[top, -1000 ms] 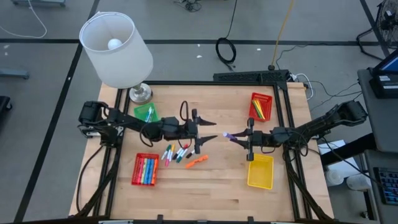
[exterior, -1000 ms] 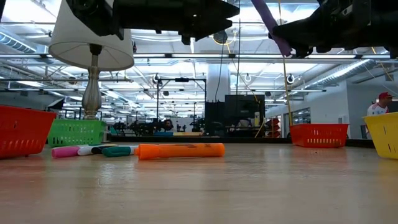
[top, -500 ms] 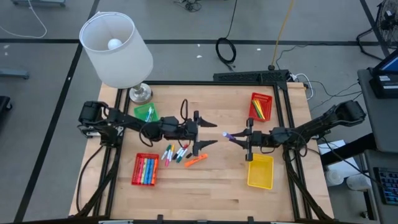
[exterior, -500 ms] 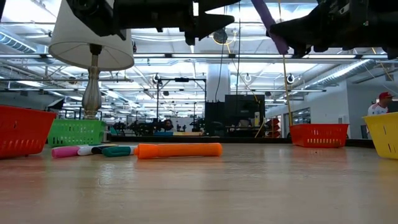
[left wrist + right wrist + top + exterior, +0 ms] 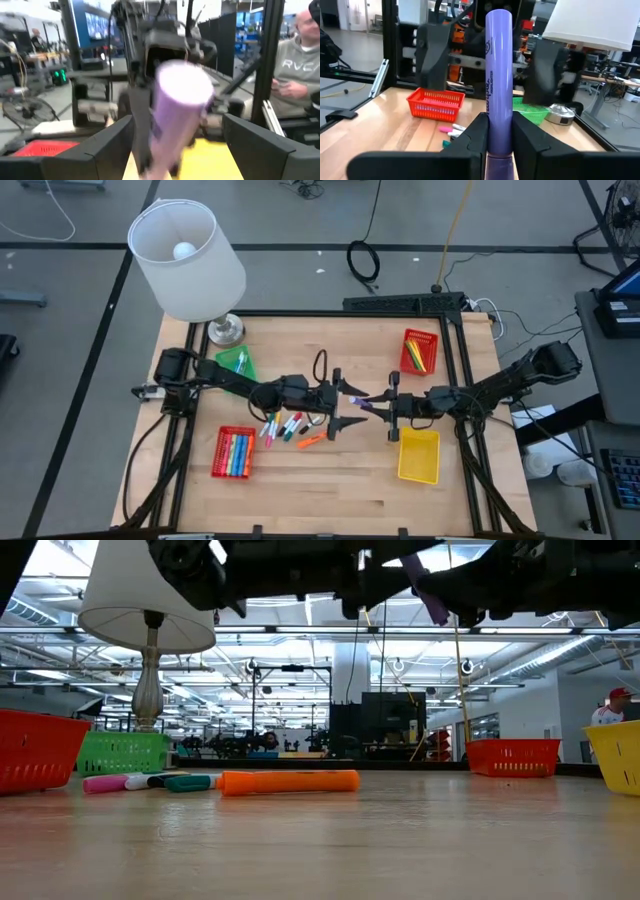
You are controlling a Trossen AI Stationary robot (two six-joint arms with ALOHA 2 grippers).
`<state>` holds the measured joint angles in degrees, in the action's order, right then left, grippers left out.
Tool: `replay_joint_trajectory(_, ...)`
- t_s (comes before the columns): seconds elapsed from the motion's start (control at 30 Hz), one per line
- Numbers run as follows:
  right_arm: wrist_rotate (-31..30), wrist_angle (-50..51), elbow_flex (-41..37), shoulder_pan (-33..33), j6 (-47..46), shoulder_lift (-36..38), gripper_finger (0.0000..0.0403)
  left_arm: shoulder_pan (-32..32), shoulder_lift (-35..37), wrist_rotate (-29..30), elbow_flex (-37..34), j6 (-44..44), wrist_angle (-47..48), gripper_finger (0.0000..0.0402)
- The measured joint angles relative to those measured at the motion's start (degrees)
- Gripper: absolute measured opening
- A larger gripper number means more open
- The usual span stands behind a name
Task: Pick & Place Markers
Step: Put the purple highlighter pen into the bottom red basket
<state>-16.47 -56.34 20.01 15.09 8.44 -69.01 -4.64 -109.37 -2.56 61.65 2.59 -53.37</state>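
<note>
Left gripper (image 5: 350,404) moved in, fingers spread around purple marker (image 5: 372,401), right gripper (image 5: 391,408) fingers clamping it.

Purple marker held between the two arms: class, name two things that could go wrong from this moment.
1. The right gripper holds only one end of the purple marker. If the open left gripper closes off-centre, the marker could tilt or slip.
2. A dropped marker would fall onto the table near the loose markers, not into the yellow basket.

A purple marker (image 5: 498,75) is showing against the dark grippers; an orange marker (image 5: 290,781) is lying on the tan table (image 5: 330,490).
</note>
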Motion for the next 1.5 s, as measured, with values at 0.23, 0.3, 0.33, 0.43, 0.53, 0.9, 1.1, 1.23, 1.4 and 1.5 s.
replay_joint_trajectory(0.23, 0.3, -0.1, 0.0, 0.0, 0.0, 0.0, 0.0049, 0.0, -0.4, 0.0, 0.6, 1.4, -0.3, 0.0306)
replay_joint_trajectory(0.3, 0.3, -0.4, 0.0, 0.0, 0.0, 0.0, 0.0049, -0.1, -0.4, 0.0, 0.6, 0.9, -0.3, 0.0307)
replay_joint_trajectory(0.33, 0.3, -0.6, 0.0, 0.0, 0.0, 0.0, 0.0049, -0.1, -0.4, 0.0, 0.6, 0.5, -0.3, 0.0307)
replay_joint_trajectory(0.43, 0.4, -1.3, 0.0, 0.0, 0.0, 0.0, 0.0049, 0.1, -0.4, 0.0, 0.6, 0.0, -0.2, 0.0308)
replay_joint_trajectory(0.53, 1.8, -1.3, 0.0, 0.0, -0.2, 0.0, 0.0049, 0.1, -0.4, 0.1, 0.6, 0.1, -0.2, 0.0308)
replay_joint_trajectory(0.9, 1.7, -1.4, 0.0, 0.0, -0.1, 0.0, 0.0049, 0.0, -0.4, 0.2, 0.6, 4.4, -0.3, 0.0231)
replay_joint_trajectory(1.1, 1.8, -1.1, 0.0, 0.0, 0.0, 0.0, 0.0049, 0.0, -0.4, 0.2, 0.6, 4.9, -0.4, 0.0105)
replay_joint_trajectory(1.23, 1.5, -0.7, 0.0, 0.0, -0.3, 0.1, 0.0049, 0.1, -0.4, -0.4, 0.6, 6.8, -0.3, 0.0062)
replay_joint_trajectory(1.4, 1.5, -0.2, 0.0, 0.0, -0.4, 0.1, 0.0066, 0.0, -0.4, -0.2, 0.6, 6.4, -0.2, 0.0062)
replay_joint_trajectory(1.5, 1.7, 0.5, 0.0, 0.0, -0.1, 0.0, 0.0097, -0.2, -0.1, -0.4, 0.6, 5.9, 0.0, 0.0062)
